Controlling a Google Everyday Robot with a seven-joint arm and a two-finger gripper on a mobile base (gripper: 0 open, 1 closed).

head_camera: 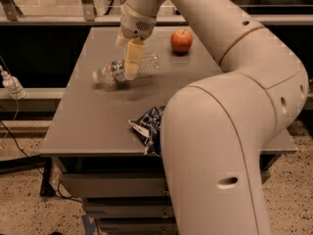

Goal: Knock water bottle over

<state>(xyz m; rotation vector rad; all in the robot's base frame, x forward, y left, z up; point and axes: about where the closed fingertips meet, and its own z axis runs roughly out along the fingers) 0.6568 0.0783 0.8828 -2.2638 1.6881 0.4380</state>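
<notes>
The water bottle (111, 72) is clear and ribbed, with a white cap and a coloured label band. It lies on its side on the grey table (98, 121), cap to the left and base toward the back right. My gripper (129, 68) reaches down from above and sits right over the bottle's middle, hiding part of it. A blurred shadow lies on the table just in front of the bottle.
A red apple (181, 40) stands at the back of the table, right of the bottle. A dark blue chip bag (148, 128) lies near the front edge, partly hidden by my arm (215, 146). A white bottle with a nozzle stands at the left.
</notes>
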